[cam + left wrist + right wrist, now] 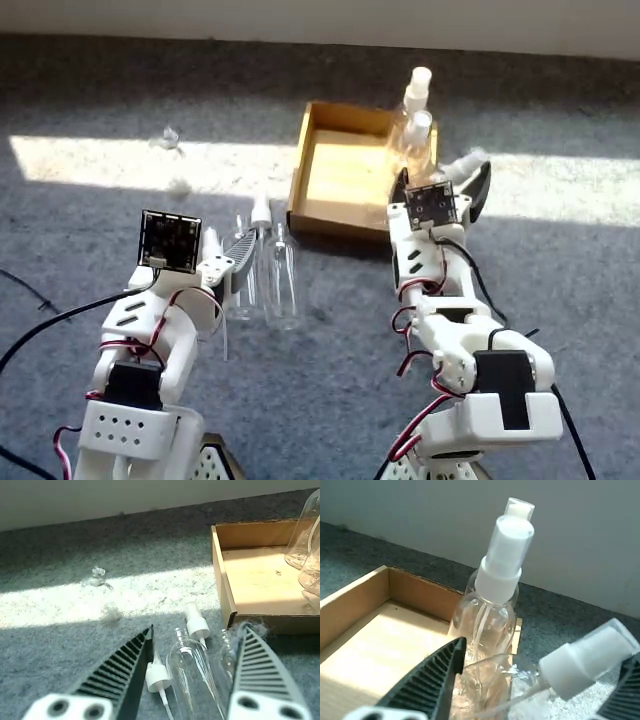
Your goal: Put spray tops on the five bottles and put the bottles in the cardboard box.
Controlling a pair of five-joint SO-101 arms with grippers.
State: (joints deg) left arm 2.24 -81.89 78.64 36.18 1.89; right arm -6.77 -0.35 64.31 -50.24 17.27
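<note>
No text, label, brand, number or sign can be read anywhere. The cardboard box (345,170) is seen plain and unprinted on its walls and floor, the clear bottles (283,275) are seen unlabelled, and no marking is made out on the white spray tops (197,622).

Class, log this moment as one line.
left gripper: open over two uncapped clear plastic bottles | right gripper: at tilted capped bottle | brown cardboard box: two capped bottles upright
</note>
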